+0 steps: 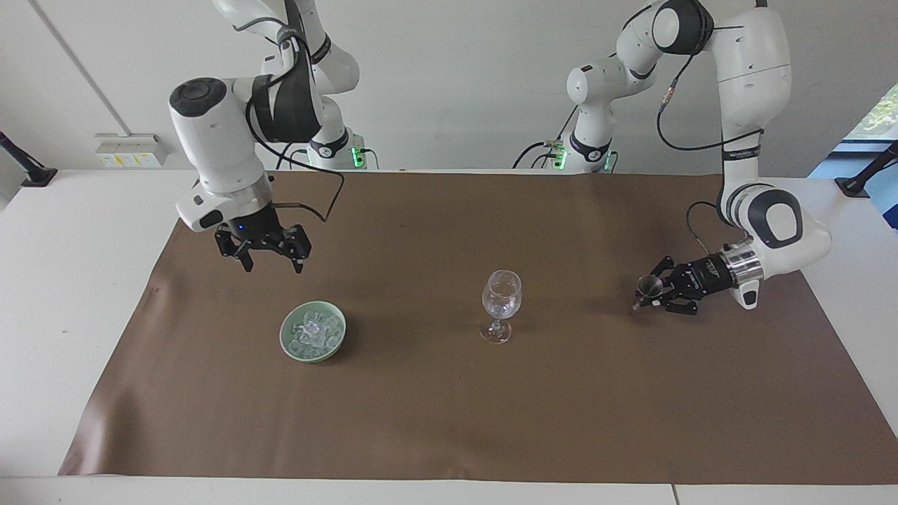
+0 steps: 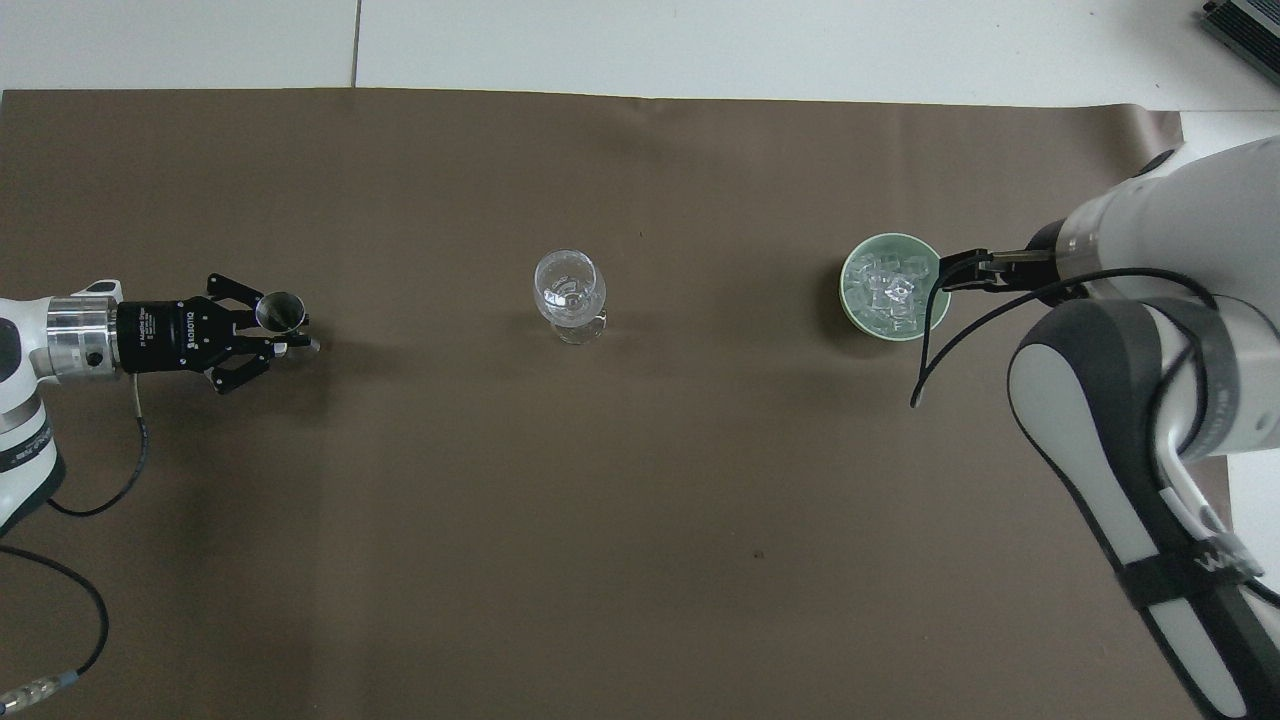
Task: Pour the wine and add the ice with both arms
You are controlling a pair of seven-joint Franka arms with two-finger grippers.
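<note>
- The left gripper [image 1: 649, 294] is low over the brown mat [image 1: 449, 421] toward the left arm's end of the surface, turned sideways, its fingers pinched on a small metal cup [image 1: 648, 285].
- In the overhead view the same left gripper [image 2: 290, 340] points toward the wine glass, and the metal cup [image 2: 281, 311] shows its round open mouth upward.
- The right gripper [image 1: 269, 264] hangs with its fingers spread and pointing down, holding nothing. It is over the mat beside the pale green bowl [image 1: 289, 349], on the side nearer the right arm's end of the mat, and well above the bowl's rim.
- In the overhead view the right arm [image 2: 1150, 330] covers most of its gripper; only a dark tip shows at the bowl's [image 2: 851, 312] edge.
- The ice [image 1: 313, 331] lies heaped in the green bowl, toward the right arm's end of the mat; seen from above the ice [image 2: 890, 290] is a pile of clear chunks.
- The wine glass [image 1: 501, 294] stands upright between the bowl and the metal cup, apart from both; whether it holds liquid I cannot tell.
</note>
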